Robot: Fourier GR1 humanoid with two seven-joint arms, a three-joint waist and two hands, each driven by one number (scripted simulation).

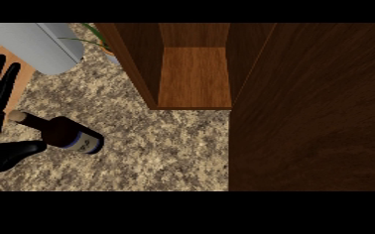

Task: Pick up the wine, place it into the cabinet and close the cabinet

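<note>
The dark glass wine bottle with a pale cork-coloured top and a grey-blue label [64,133] stands near the left edge of the speckled granite counter [168,153], its neck leaning toward the upper left as seen from the head. The left hand [16,154] is at that same edge: a thumb or lower finger lies just beside the bottle's shoulder, and straight black fingers [9,87] rise above the neck; the fingers are spread apart and do not curl round the glass, so the bottle is judged not yet gripped. The right hand does not show. The brown wooden cabinet [194,79] sits at the counter's far side, well apart from the bottle, its compartment open and showing a bare wooden shelf; the broad dark wood panel [304,109] filling the right side is taken to be its swung-open door. A grey rounded appliance [40,47] occupies the far left corner, with green plant leaves [95,37] between it and the cabinet. Handling assessment: the bottle is rigid, likely heavy for its width, smooth and prone to slip, and breakable if tipped. The recommended hold is round the wide body at the label, not the narrow neck.
</note>
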